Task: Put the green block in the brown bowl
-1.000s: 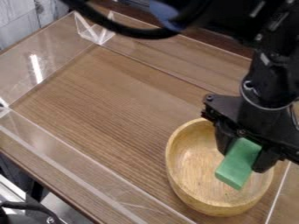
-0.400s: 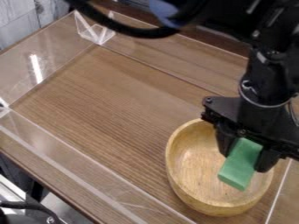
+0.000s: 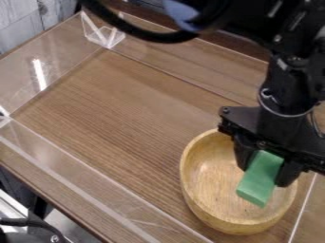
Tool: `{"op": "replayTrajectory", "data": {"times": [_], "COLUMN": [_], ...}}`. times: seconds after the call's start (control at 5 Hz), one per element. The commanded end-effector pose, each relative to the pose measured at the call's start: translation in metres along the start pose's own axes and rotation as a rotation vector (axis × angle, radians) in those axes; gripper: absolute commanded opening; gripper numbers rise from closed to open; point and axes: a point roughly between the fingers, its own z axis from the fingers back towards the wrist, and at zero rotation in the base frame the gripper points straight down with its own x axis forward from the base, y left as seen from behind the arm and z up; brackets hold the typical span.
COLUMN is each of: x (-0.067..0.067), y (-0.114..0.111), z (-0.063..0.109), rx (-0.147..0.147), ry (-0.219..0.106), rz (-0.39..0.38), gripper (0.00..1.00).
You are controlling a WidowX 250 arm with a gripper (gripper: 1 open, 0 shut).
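The green block [image 3: 259, 183] hangs tilted over the inside of the brown bowl [image 3: 192, 173], its lower end close to the bowl's floor. My black gripper [image 3: 269, 161] points straight down above the bowl's right half, shut on the block's upper end. One finger sits on each side of the block. The fingers hide the block's top edge. The bowl stands at the front right of the wooden table.
A low clear plastic wall [image 3: 76, 180] runs around the wood-grain tabletop [image 3: 127, 104], with the bowl close to its front right corner. Black cables [image 3: 140, 24] arc over the back of the table.
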Motion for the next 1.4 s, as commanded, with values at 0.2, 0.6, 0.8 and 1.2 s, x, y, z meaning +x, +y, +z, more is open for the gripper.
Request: {"op": "replayTrajectory", "data": {"times": [0.2,0.6,0.8,1.2], "x": [0.008,0.009,0.01,0.011], "y": [0.001,0.003,0.004,0.005], "z": [0.001,-0.006,-0.009,-0.013], "rx": [-0.024,-0.028,-0.031,-0.036], "ry": [-0.02,-0.011,-0.007,0.001], "rz": [0.018,0.023,0.024,0.025], "gripper": [0.0,0.0,0.0,0.0]}}
